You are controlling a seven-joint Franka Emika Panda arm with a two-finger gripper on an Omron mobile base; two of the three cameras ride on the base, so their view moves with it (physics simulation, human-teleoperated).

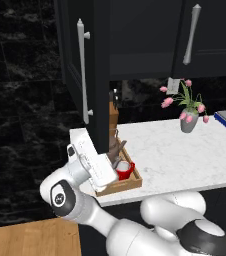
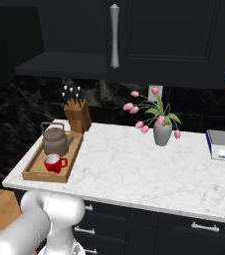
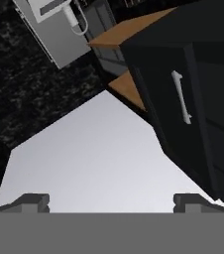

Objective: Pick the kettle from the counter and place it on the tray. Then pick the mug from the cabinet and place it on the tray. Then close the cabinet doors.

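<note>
The brown kettle (image 2: 55, 141) and the red mug (image 2: 55, 163) both stand in the light-wood tray (image 2: 35, 173) at the counter's (image 2: 134, 164) left end. In the left base view my white hand (image 1: 92, 162) hangs just in front of the tray (image 1: 131, 183), hiding part of the kettle (image 1: 116, 148); the mug (image 1: 125, 170) shows beside it. The hand view has my gripper (image 3: 112, 201) open, fingertips (image 3: 32, 201) wide apart with nothing between them, looking up at a dark door with a silver handle (image 3: 182, 96). The cabinet's left door (image 1: 83, 72) stands swung out. The right door (image 2: 114, 35) lies across the cabinet front.
A wooden knife block (image 2: 77, 114) stands behind the tray against the black wall. A grey vase of pink tulips (image 2: 162, 132) sits mid-counter, and a blue book (image 2: 221, 145) lies at the right end. Dark drawers run below the counter.
</note>
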